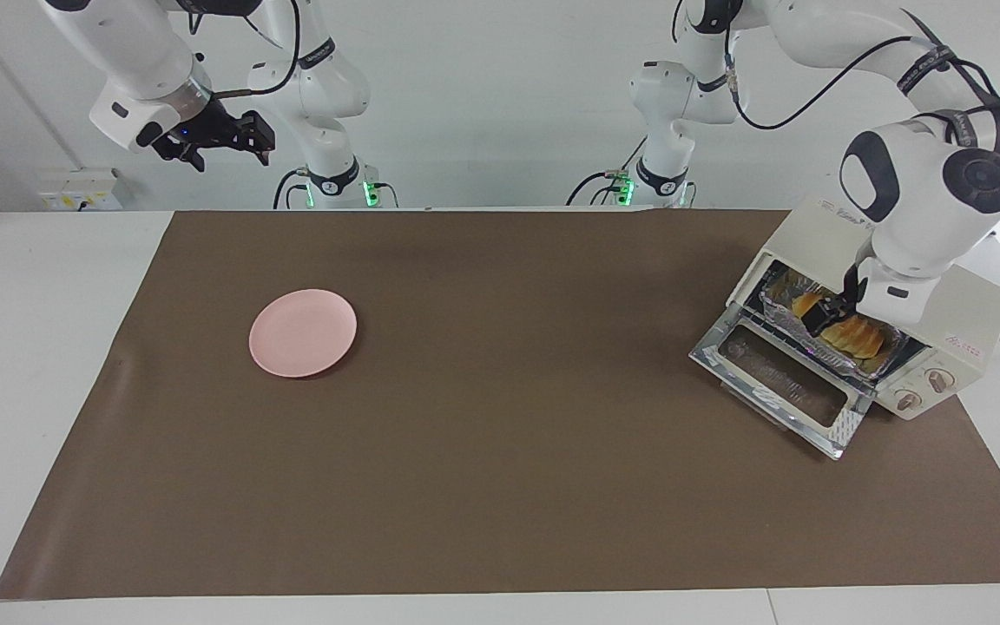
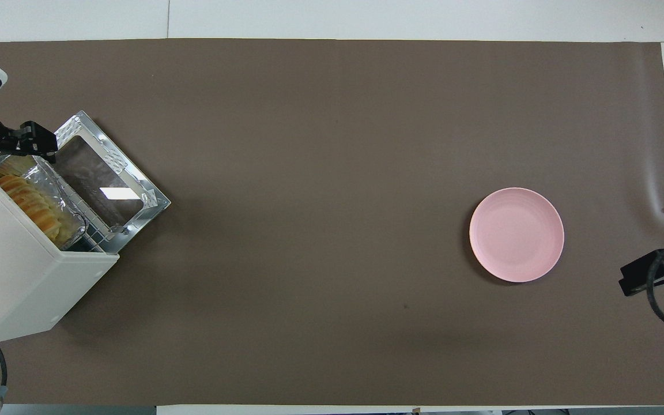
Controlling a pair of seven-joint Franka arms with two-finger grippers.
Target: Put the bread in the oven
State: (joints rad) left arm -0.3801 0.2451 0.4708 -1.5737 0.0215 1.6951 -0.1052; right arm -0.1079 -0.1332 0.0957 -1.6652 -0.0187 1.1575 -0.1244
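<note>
— Where is your left gripper (image 1: 828, 314) now?

— Up above the mouth of the toaster oven (image 1: 956, 325), at the left arm's end of the table. It hangs right over the bread (image 1: 856, 336), which lies in the crinkled foil tray (image 1: 778, 299) on the wire rack (image 2: 94, 241), inside the cavity.

— Are you pinching the loaf?

— No. My fingers are dark against the loaf and the tray, but they are spread, not pressed on it.

— And your other hand?

— My right gripper (image 1: 226, 143) waits up in the air at the right arm's end, with nothing in it, its fingers apart as far as I can judge. The pink plate (image 1: 303, 332) sits bare on the brown mat (image 1: 500, 486).

— So what could go wrong?

— The glass door (image 1: 782, 382) is dropped open beneath my wrist. If I pull away low, I could knock it or snag the rack. If my fingers catch the foil rim as I withdraw, the tray could slide out and bring the bread with it. And if I lift while gripping, the loaf comes back out.
</note>
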